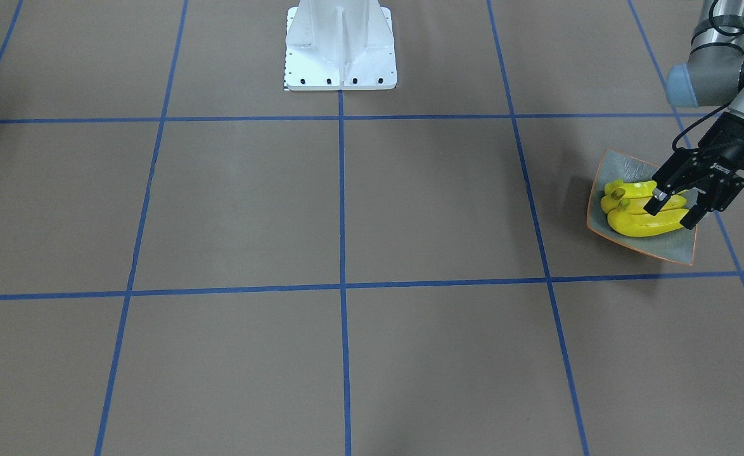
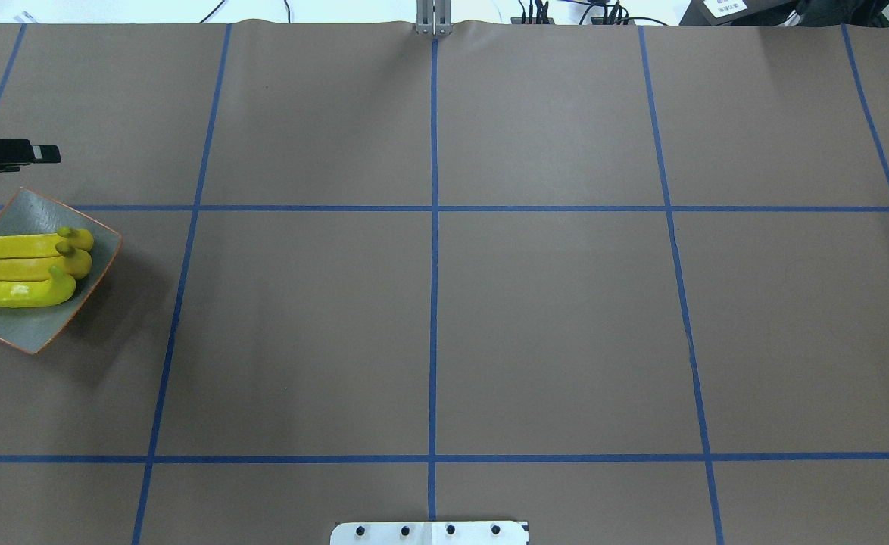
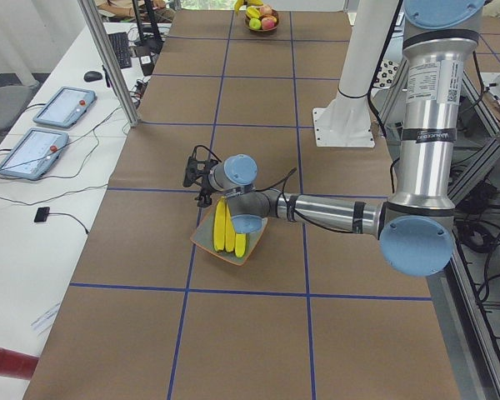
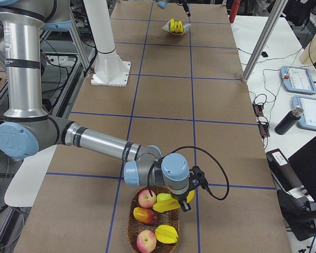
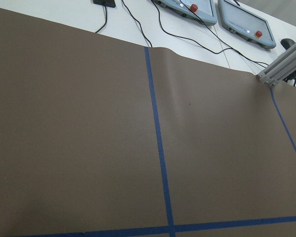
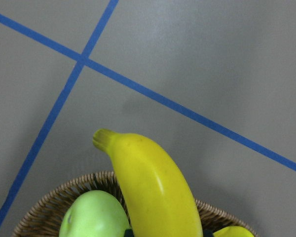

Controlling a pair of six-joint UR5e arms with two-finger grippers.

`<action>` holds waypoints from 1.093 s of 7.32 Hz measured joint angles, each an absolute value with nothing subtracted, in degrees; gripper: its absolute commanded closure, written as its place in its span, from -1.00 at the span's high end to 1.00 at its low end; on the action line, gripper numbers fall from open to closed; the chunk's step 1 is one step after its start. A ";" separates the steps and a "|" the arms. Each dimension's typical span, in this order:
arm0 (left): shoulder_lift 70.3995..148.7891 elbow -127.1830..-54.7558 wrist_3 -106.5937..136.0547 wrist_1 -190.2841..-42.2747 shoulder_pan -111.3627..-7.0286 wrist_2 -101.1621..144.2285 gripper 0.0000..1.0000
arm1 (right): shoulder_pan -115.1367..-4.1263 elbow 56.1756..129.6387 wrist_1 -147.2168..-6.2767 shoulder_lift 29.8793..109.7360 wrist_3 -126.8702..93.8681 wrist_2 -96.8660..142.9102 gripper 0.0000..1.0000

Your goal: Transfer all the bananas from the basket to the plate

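Grey-green with a thin orange rim, the small squarish plate (image 2: pixel 35 333) sits at the brown table's (image 2: pixel 429 318) left end, three glossy yellow toy bananas (image 2: pixel 24 266) lying side by side on it. The left hand (image 1: pixel 675 211) hangs raised near the plate, fingers spread and holding nothing. Far right, a fourth yellow banana (image 6: pixel 153 192) pokes over a woven wicker basket's (image 4: pixel 134 232) rim beside a green apple (image 6: pixel 93 217), under the right hand (image 4: pixel 185 204); that hand grips the banana.
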State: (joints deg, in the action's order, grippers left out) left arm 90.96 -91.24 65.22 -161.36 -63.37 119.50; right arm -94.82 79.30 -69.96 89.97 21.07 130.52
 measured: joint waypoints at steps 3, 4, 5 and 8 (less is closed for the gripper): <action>92.09 -91.16 65.77 -161.09 -63.18 119.61 0.99 | -85.73 80.00 -70.00 80.94 2.62 130.79 -1.00; 92.53 -91.10 65.86 -161.03 -63.04 119.61 0.99 | -81.57 80.16 -69.89 77.01 -4.54 130.75 -1.00; 93.04 -91.03 65.92 -160.93 -62.97 119.64 0.99 | -77.67 80.29 -69.85 72.97 -10.57 130.69 -1.00; 96.44 -89.64 67.88 -160.76 -62.73 119.70 0.99 | -64.70 82.50 -67.52 62.86 -30.50 128.26 -1.00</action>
